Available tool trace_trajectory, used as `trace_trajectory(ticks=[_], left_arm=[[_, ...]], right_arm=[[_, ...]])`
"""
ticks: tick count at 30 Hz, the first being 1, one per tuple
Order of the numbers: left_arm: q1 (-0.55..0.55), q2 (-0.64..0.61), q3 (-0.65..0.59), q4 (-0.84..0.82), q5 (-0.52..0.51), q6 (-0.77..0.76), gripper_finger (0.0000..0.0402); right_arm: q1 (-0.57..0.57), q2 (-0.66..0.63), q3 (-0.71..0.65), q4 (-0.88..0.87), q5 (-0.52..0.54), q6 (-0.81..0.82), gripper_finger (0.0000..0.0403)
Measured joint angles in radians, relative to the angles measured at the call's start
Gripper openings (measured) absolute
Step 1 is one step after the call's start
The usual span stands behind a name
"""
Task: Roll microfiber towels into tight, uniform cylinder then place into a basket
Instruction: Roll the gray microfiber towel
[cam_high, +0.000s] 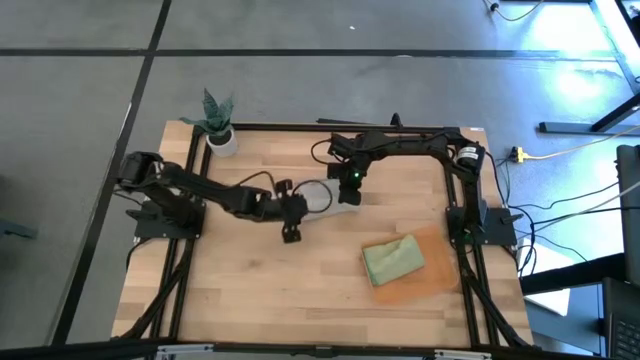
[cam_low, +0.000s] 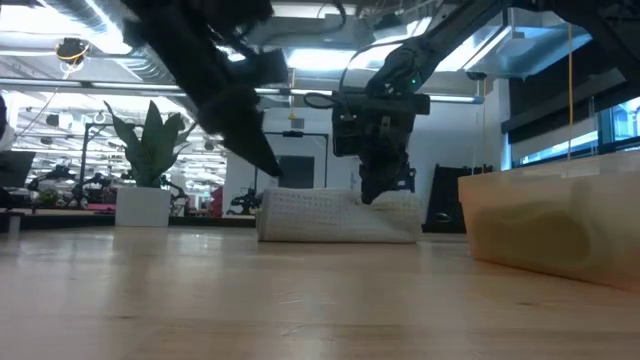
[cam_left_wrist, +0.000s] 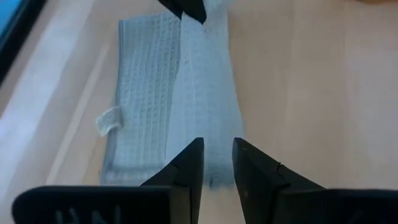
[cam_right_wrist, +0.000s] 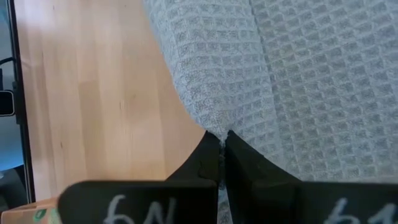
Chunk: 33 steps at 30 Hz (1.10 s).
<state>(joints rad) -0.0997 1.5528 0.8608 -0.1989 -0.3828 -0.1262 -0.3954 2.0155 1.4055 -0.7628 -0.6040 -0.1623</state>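
Item one: grey towel (cam_high: 322, 196), partly rolled, lying on the desk (cam_high: 260, 290) between our two grippers. In the low view it reads as a thick, fairly even cylinder; the left wrist view shows a flat flap not yet wound in.

Item two: right gripper (cam_right_wrist: 222, 144), at one end of the grey towel, fingers pressed together with a fold of the cloth's edge apparently pinched between them.

Item three: left gripper (cam_left_wrist: 216, 163), at the towel's opposite end, fingers parted by a narrow gap, held above the towel's edge; it does not grip the cloth.

Item four: green towel (cam_high: 393, 260), already bundled and lying in the basket (cam_high: 440, 278), well apart from both grippers, on the right gripper's side of the desk.

Item five: plant (cam_high: 217, 122), at the far corner behind the left arm; not involved.

Step in hand, as we judge it: rolling the grey towel. Next move calls for winding in the loose flap evenly from both ends, then lifting the roll without letting it unwind.
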Motion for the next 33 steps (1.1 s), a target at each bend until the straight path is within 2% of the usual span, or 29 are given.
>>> trace_trajectory(ticks=[6, 9, 11, 16, 20, 25, 33], left_arm=[[0.061, 0.068, 0.0, 0.134, 0.128, 0.055, 0.0076], [0.06, 0.07, 0.0, 0.163, 0.229, 0.114, 0.0076], [0.06, 0.071, 0.0, 0.156, 0.261, 0.134, 0.0076], [0.092, 0.112, -0.003, 0.145, 0.239, 0.128, 0.0076], [0.123, 0.125, -0.002, 0.156, 0.184, 0.083, 0.0076], [0.159, 0.125, -0.002, 0.157, 0.179, 0.083, 0.0076], [0.199, 0.112, -0.002, 0.144, 0.303, 0.054, 0.0076]], right_arm=[[-0.001, 0.0, 0.0, -0.006, 0.0, 0.0, 0.0008], [-0.001, 0.0, 0.0, -0.006, 0.0, 0.0, 0.0008], [-0.001, 0.0, 0.0, -0.006, 0.0, 0.0, 0.0008], [-0.001, 0.0, 0.0, -0.006, 0.0, 0.0, 0.0008], [-0.001, 0.0, 0.0, -0.012, 0.0, 0.0, 0.0008], [-0.001, 0.0, 0.0, -0.023, 0.007, 0.0, 0.0008], [-0.002, 0.0, 0.0, -0.06, -0.024, -0.032, 0.0008]])
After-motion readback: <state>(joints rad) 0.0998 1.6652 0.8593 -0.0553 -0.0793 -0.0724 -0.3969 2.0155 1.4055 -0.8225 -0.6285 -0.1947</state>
